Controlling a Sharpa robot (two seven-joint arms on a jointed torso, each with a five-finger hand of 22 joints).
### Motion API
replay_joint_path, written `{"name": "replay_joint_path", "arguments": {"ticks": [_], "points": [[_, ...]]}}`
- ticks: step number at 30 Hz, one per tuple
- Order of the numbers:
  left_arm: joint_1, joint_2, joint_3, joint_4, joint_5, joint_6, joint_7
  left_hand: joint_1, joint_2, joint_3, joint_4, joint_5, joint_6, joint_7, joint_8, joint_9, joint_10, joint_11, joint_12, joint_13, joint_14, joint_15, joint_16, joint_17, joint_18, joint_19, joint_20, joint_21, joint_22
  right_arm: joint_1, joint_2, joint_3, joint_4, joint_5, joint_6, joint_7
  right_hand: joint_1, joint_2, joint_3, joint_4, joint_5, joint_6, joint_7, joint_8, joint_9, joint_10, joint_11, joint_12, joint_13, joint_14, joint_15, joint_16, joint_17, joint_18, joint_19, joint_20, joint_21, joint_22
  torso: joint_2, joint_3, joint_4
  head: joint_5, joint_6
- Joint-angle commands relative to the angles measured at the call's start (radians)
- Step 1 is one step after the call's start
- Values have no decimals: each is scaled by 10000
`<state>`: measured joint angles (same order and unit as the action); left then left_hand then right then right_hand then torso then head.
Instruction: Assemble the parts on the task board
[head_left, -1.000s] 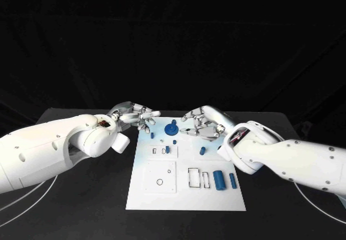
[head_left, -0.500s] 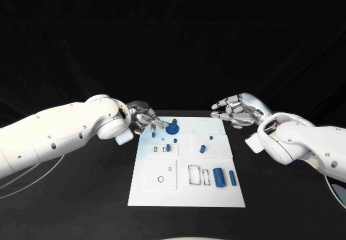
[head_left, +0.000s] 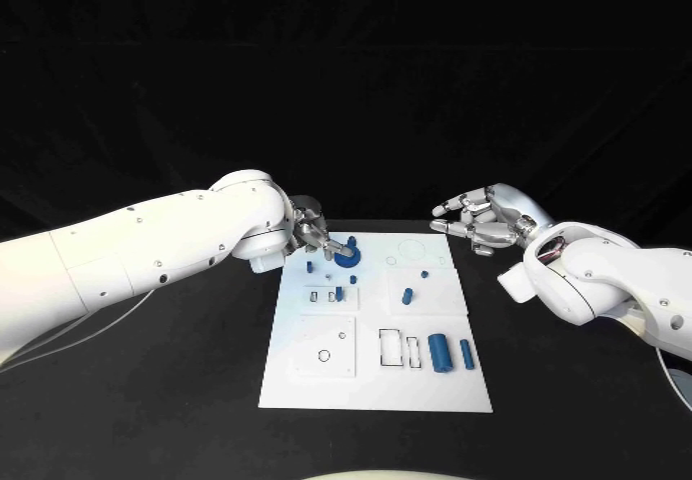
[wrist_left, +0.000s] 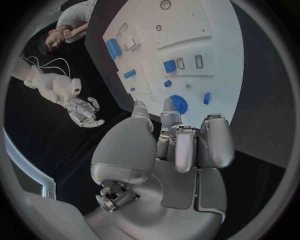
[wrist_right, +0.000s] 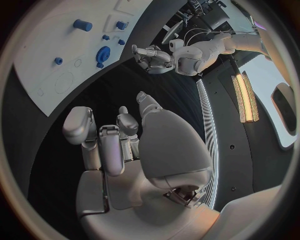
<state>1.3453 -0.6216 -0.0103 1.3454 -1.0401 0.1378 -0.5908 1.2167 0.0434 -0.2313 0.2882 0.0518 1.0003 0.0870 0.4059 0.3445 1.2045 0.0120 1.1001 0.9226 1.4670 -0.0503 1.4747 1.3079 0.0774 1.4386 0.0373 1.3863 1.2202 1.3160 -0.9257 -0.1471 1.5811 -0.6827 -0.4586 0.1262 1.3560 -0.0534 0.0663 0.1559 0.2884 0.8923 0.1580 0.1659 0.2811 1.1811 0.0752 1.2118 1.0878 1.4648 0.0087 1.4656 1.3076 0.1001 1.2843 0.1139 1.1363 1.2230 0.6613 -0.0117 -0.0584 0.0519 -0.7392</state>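
Gear (head_left: 345, 258) on task board's (head_left: 375, 390) far end, near left robot hand (head_left: 317, 240).

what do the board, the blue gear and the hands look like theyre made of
Task board: matte white, flat, likely plastic or painted sheet. Blue gear: uniform opaque blue, probably moulded or printed plastic. Left hand and right hand: silver with soft glints, metal or metallic-coated plastic.

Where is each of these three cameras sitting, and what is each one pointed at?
Head view: on the robot's head, looking down at the task board; both white arms reach in, left hand and right hand.
Left wrist view: behind the left hand, facing the board.
Right wrist view: behind the right hand, over black table beside the board.
Shared: all show the blue gear.
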Motion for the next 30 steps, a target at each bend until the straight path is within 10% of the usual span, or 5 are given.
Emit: {"name": "replay_joint_path", "arguments": {"ticks": [1, 11, 30], "points": [[29, 230, -66, -178, -631, 515, -662, -99, -11, -79, 9, -26, -61, -44, 76, 77, -7, -24, 35, 27, 572, -52, -53, 1383, -119, 60, -22, 48, 31, 3, 12, 4, -23, -106, 146, -148, -11, 9, -70, -10, 57, -26, 32, 23, -19, -34, 18, -47, -20, 536, -54, -55, 727, 64, -40, -23, -49, -21, 7, 1, 21, -5, -54], [-146, 665, -254, -567, -707, 631, -634, -108, -18, -135, 0, -26, -176, -47, 235, 245, -63, -26, 90, 78, 569, -54, -78, 1384, -129, 57, -23, 95, 103, 2, 143, 5, -96, -106, 0, -77, -28, 17, -100, -5, 202, -66, 39, 14, -69, -99, 23, -114, -107, 516, -50, -105, 658, 83, -93, -22, -162, -88, 26, -17, -12, -9, -159], [-591, 1017, -291, -931, -657, 979, -520, -7, 72, -115, -28, -25, -286, -50, 402, 425, -167, -28, 56, 18, 558, -54, -121, 1369, -140, 61, -21, 149, 189, -22, 334, 5, -171, -168, -41, -79, -3, 30, -101, -23, 412, -83, 45, 18, -116, -134, 27, -153, -153, 513, -48, -118, 652, 84, -92, -21, -194, -90, 12, -6, 2, -31, -317]]}}
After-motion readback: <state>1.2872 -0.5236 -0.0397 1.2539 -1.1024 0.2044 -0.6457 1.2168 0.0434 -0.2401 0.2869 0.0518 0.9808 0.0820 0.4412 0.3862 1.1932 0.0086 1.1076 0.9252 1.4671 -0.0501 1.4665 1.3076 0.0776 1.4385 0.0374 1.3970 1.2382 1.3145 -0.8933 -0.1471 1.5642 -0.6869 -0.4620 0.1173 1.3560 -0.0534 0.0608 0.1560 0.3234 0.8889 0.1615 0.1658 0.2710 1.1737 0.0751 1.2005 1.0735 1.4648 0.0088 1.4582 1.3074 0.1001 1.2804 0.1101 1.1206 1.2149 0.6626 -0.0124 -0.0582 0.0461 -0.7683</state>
